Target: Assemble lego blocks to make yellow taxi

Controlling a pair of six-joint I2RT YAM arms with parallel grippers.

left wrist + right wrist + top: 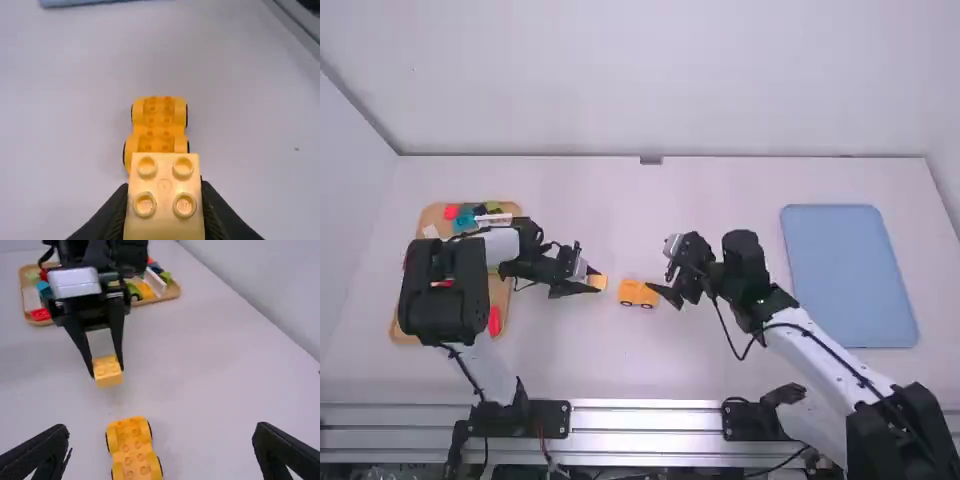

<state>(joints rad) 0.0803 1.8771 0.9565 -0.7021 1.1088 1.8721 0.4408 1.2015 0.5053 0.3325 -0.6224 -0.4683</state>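
At the left of the white tabletop lies a tan wooden tray of mixed blocks. Just right of it, the left gripper is closed on a square yellow four-stud block, studs up, held short of the yellow wheeled toy-car base, which rests on the tabletop. To seat it well, I'd keep the block level, square it to the base's stud rows, then press straight down; a skewed push could roll the base away. The right gripper, fingers wide apart by the base's right end, could steady it first
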